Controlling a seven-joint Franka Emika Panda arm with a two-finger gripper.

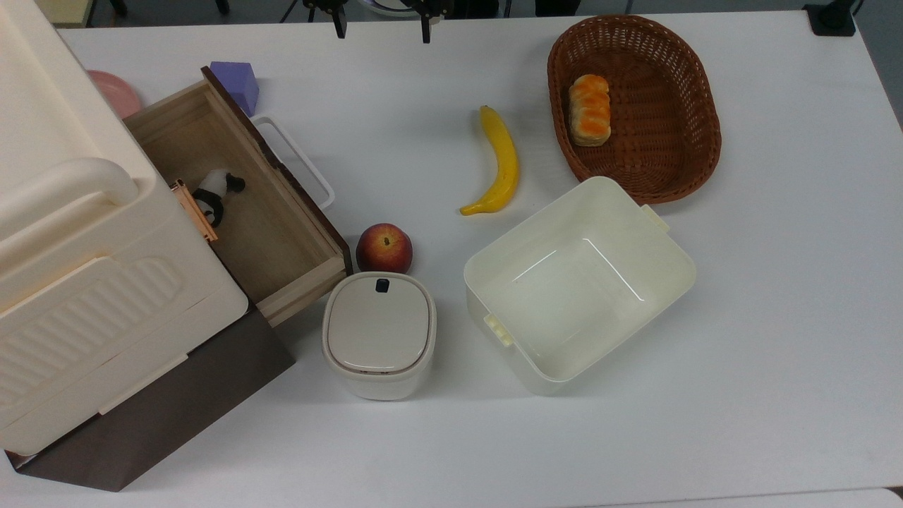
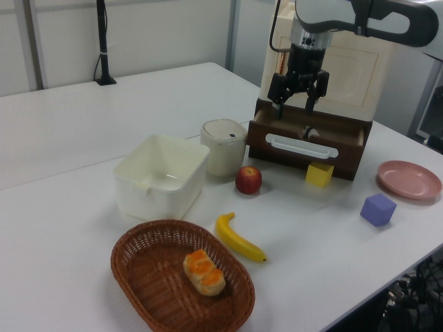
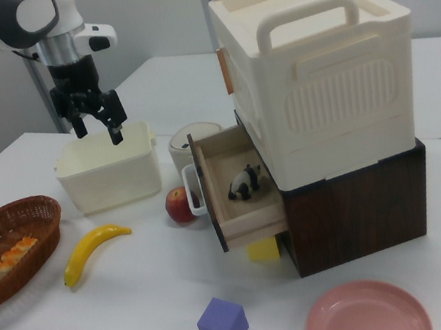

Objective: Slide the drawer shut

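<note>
We see the drawer (image 3: 234,200) standing pulled well out of its cabinet (image 3: 347,188), dark front panel and white loop handle (image 1: 293,161) facing the table (image 1: 741,353). A small panda figure (image 3: 244,182) lies on its wooden floor, near the cabinet end. Our hand (image 3: 97,131) hangs in the air with its fingers spread wide and nothing between them; in the right view it sits above the cream open bin (image 3: 109,174), well apart from the drawer front. In the top view the two fingertips (image 1: 341,28) poke in at the upper edge. An apple (image 1: 384,248) rests just beside the drawer's near corner, next to a lidded beige container (image 1: 379,334). A yellow cube (image 2: 320,173) sits under the drawer front in the left view.
</note>
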